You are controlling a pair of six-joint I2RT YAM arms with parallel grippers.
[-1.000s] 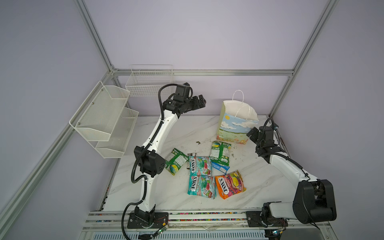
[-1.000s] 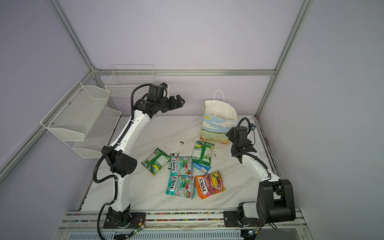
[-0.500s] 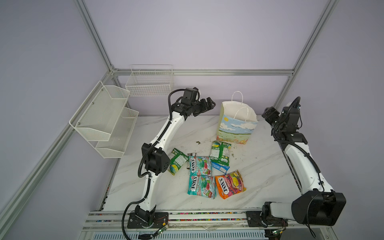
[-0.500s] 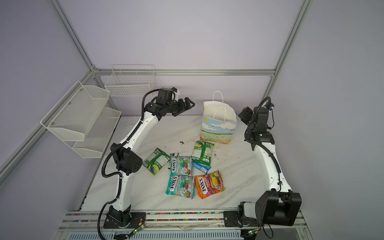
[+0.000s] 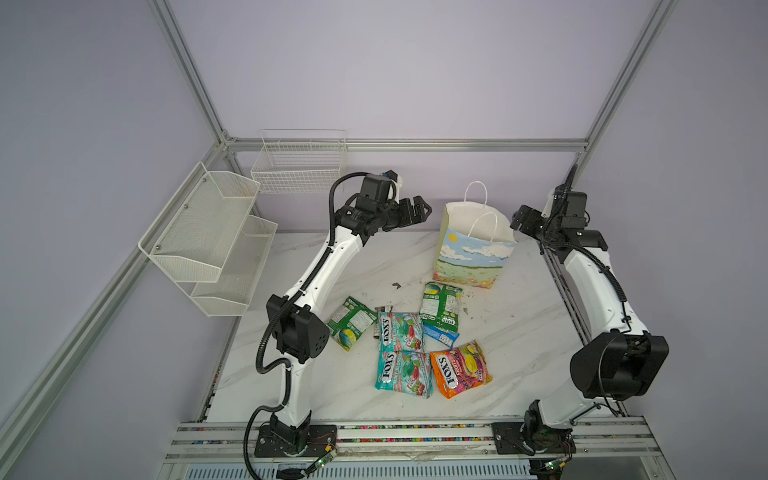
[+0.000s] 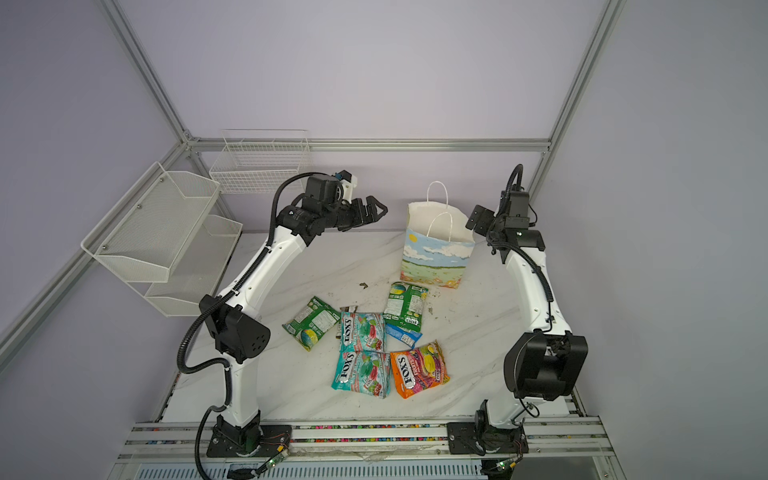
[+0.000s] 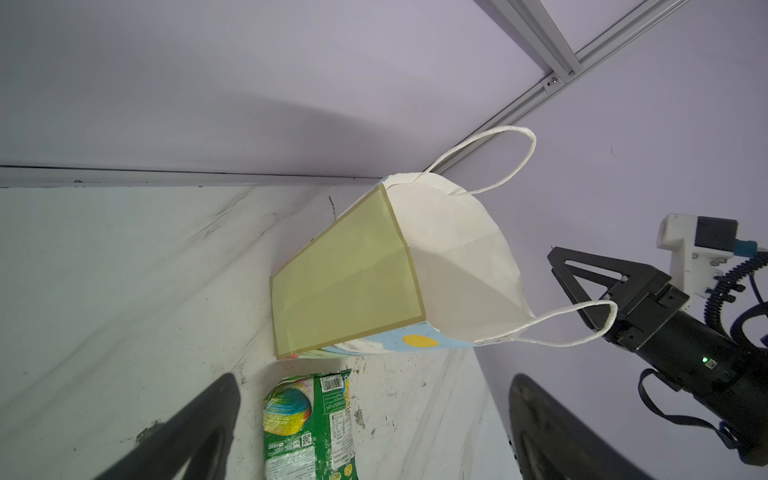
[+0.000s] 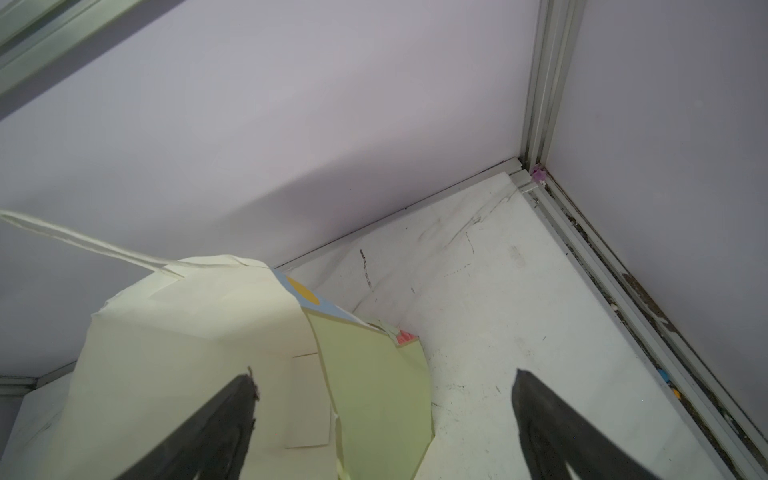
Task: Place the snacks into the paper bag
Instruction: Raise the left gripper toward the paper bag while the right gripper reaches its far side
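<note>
Paper bag (image 5: 473, 257) upright on the worktop (image 5: 523, 332), snacks (image 5: 401, 332) lying just in front of it — left hand (image 5: 420, 210) and right hand (image 5: 519, 220), both wide and empty, flank its mouth and should pinch the rim lightly, never tipping it.

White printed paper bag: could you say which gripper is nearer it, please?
Right. The right gripper is at the rim of the paper bag; the left gripper hangs apart off its other side.

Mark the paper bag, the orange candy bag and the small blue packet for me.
paper bag (image 5: 471, 259): in a top view, on its printed front face.
orange candy bag (image 5: 460, 369): in a top view, on the middle of its front.
small blue packet (image 5: 441, 336): in a top view, on its uncovered part.
</note>
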